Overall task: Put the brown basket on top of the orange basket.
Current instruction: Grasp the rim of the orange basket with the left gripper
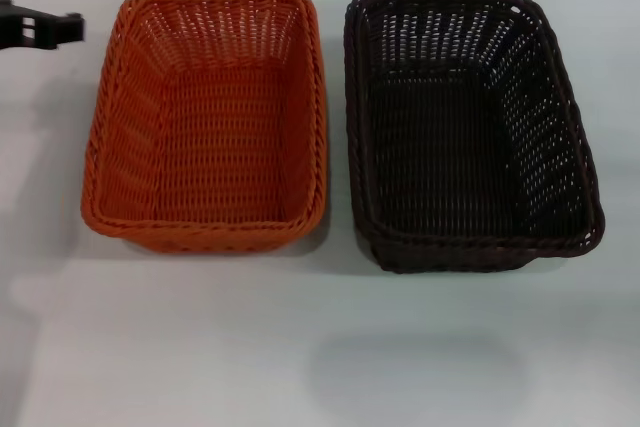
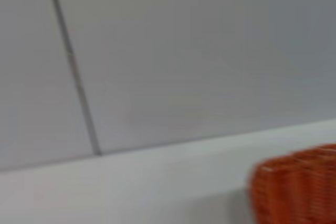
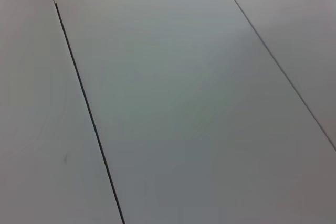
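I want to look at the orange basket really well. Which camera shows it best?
The head view. There the whole orange basket sits upright on the white table, left of the brown basket, rim and inside all visible. The left wrist view catches only a blurry corner of it. The right wrist view shows none of it.

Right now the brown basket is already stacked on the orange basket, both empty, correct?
Not stacked. The head view shows the brown basket sitting beside the orange basket on the table, to its right, a gap between them. Both are empty.
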